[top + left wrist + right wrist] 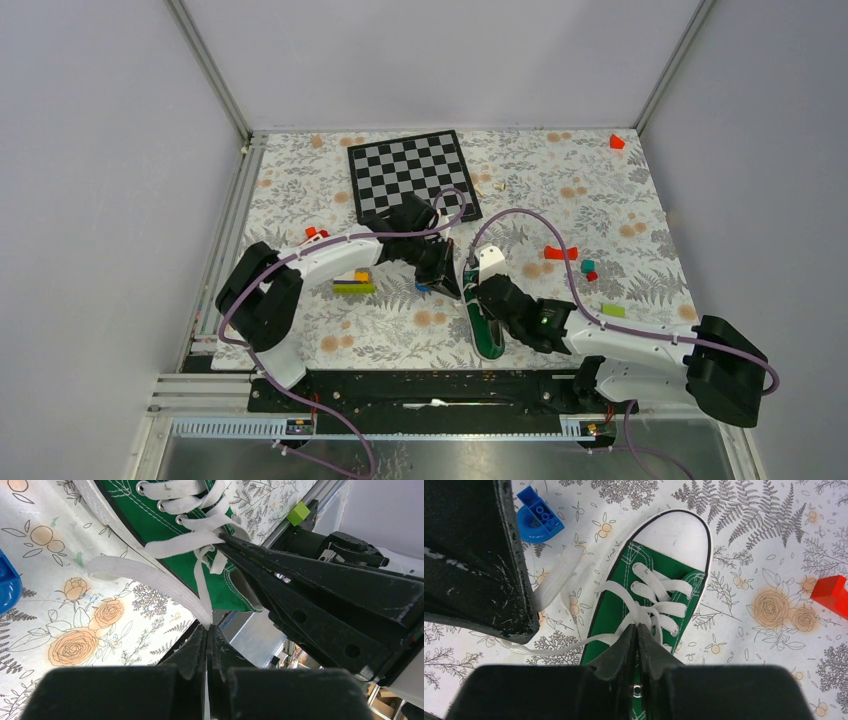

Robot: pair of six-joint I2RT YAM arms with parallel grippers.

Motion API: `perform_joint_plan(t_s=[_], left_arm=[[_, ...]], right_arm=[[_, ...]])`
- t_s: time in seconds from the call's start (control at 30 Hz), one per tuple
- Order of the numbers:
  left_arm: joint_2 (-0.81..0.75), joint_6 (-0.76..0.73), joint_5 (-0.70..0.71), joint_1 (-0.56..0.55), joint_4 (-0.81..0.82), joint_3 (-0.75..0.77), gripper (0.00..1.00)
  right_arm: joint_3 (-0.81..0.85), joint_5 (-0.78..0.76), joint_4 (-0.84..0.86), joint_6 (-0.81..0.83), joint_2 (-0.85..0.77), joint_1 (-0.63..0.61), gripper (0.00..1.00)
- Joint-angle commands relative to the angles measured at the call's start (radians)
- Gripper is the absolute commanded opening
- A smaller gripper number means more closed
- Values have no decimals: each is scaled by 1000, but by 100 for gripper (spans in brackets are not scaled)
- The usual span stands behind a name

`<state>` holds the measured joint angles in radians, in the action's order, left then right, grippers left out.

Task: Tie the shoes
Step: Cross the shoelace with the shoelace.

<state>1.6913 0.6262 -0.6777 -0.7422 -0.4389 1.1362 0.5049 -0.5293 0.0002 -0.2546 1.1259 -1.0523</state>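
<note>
Left gripper (207, 629): fingers pressed together on the free end of one of the laces (659, 592), which runs taut from the tips up to the eyelets. Right gripper (638, 626): fingers drawn close, tips set on the crossing of the laces over the tongue, where they appear to pinch a strand; the slit between them is too narrow to be certain. The two grippers stand just beside each other, the left one to the shoe's left side, the right one above its front half. The shoe (616, 605), green with a white toe cap, stands upright on its sole on the flowered table (600, 200), near the front edge and between the arms, toe pointing away toward the chessboard (410, 175). A second strand trails loose over the table to the left of the shoe. A blue brick (539, 512) lies near the toe on the left; a red block (831, 592) lies well apart on the right. Step in hand, as judged: drawing the strands tight at the crossing; no bow shows yet. The next move probably calls for holding the crossing down while the held end is folded into a loop without slackening
</note>
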Motion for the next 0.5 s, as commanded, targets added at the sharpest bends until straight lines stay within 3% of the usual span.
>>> perform_joint_plan(t_s=[0.0,0.13,0.47], left_arm=[[-30,-5,-10,-4,32,11,0],[-21,-5,-10,-5,28,22,0],[-11,-12,-9,-5,19,41,0]], right_arm=[[1,-18,8,48,-36,12,12],[16,19,-63,35,-52,12,23],[39,58,-166,-7,-118,14,39]])
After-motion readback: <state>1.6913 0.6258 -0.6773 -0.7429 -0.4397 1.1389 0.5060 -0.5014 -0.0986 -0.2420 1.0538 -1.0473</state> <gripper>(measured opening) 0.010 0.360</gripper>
